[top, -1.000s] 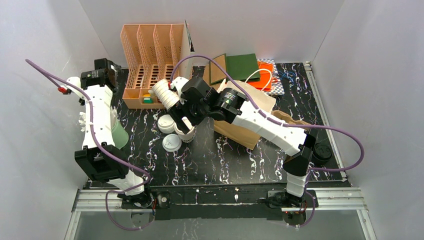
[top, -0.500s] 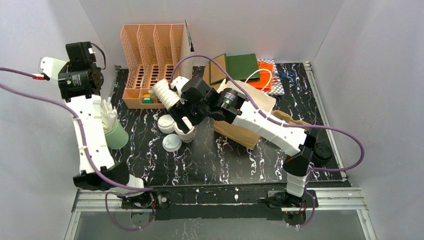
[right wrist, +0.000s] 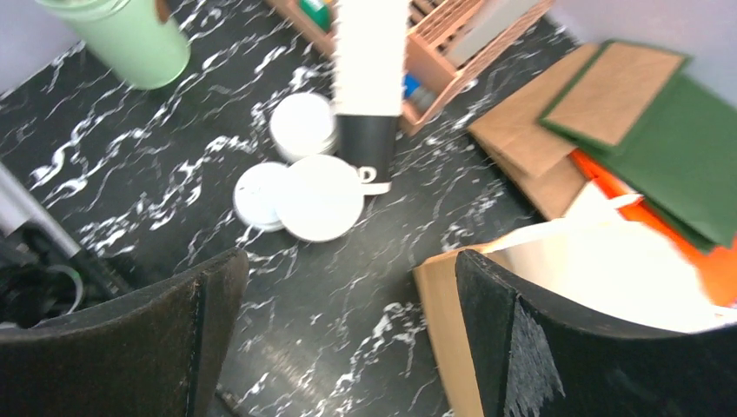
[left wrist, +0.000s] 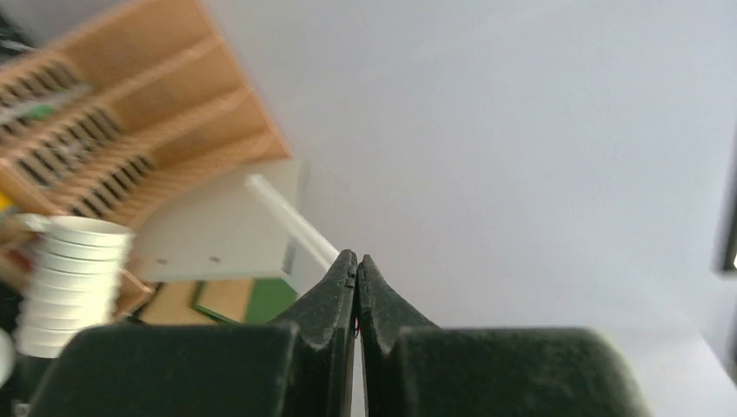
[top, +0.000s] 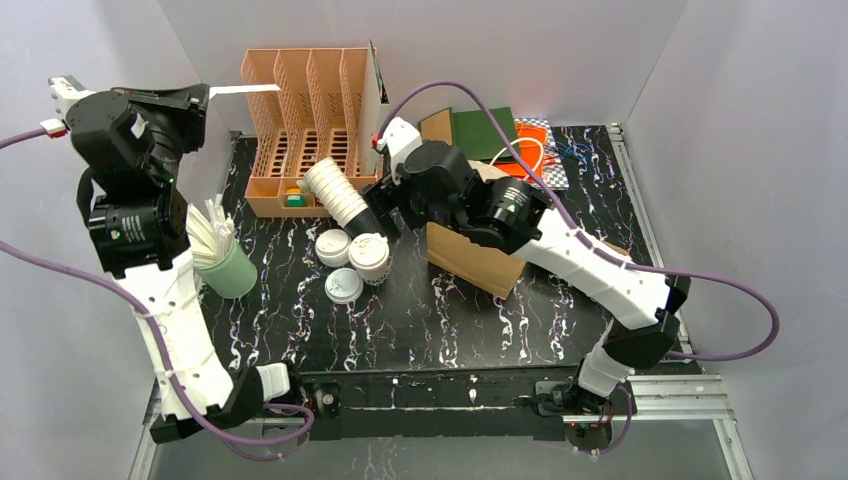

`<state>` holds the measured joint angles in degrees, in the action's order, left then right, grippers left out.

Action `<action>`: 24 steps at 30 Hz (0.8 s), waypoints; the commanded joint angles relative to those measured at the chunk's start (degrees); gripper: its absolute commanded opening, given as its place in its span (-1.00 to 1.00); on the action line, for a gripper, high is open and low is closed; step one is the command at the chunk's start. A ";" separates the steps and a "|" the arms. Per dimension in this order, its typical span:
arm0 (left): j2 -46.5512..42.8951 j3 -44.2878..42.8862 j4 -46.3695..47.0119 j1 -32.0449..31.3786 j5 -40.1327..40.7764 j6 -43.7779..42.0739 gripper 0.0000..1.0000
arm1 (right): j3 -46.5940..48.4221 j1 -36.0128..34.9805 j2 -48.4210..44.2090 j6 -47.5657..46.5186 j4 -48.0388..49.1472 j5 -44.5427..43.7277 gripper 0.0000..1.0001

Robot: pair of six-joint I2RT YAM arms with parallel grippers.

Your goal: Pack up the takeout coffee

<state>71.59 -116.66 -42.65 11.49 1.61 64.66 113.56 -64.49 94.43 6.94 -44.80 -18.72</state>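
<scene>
Left gripper (left wrist: 356, 258): I am pressing the jaws fully together, pinching a thin white stick (top: 245, 90) by one end. The rest of it is jutting out sideways past the tips. It is possibly a wrapped straw, but the wrist view is too blurred for me to be sure. I am holding this arm high at the far left, above the green cup (top: 230, 272), which is standing on the table with more white sticks (top: 205, 222) bristling out of it.

Right gripper (right wrist: 346, 261): I am holding the fingers spread wide, gripping nothing and touching nothing. It is hovering over the table between the cups and the brown paper bag (top: 478, 262), whose mouth is gaping open.

Lidded cup (top: 369, 257): it is standing upright on the black marbled table (top: 450, 315), left of centre. It is sitting just beside the dark bottom end of a stack of lidless cups (top: 335, 192), which is leaning away from it. Two loose white lids are lying just beside it, one on its far-left side (top: 333, 247) and one nearer the arm bases (top: 343, 286).

Room: an orange slotted rack (top: 305, 110) is standing at the far left of the table. Green and brown folders (top: 480, 135) are lying at the far right. Plain white walls are closing in on three sides.
</scene>
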 commanded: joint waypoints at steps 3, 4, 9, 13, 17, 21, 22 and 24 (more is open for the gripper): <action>1.48 2.70 6.99 0.03 -26.44 4.83 -1.00 | -2.20 0.07 -6.85 -10.62 10.85 -15.30 0.94; 1.87 2.87 7.30 0.03 -28.45 3.89 -1.00 | -3.07 0.07 -7.90 -12.55 12.20 -16.90 0.94; 4.20 3.77 9.40 -0.81 -37.86 3.39 -1.00 | -8.22 0.07 -12.65 -20.34 17.97 -26.10 0.95; 4.65 5.69 13.01 -11.73 -33.67 4.58 -1.00 | -15.22 0.07 -16.52 -26.74 25.71 -34.45 0.96; 8.55 5.54 13.80 -27.85 -28.04 3.14 -1.00 | -21.26 0.37 -18.76 -35.12 37.69 -44.50 0.96; 12.16 1.72 13.78 -35.95 -24.75 1.56 -1.00 | -22.65 2.58 -19.07 -36.27 41.20 -48.70 0.96; 12.69 1.25 13.89 -36.98 -24.38 1.22 -1.00 | -23.16 3.15 -19.39 -36.29 42.45 -49.51 0.96; 13.87 0.39 14.12 -39.30 -24.64 0.71 -1.00 | -24.39 4.72 -20.05 -36.26 44.20 -50.93 0.96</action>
<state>85.21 -112.57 -30.20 -24.77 -24.91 67.40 90.45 -62.17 76.53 -26.52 -10.50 -62.13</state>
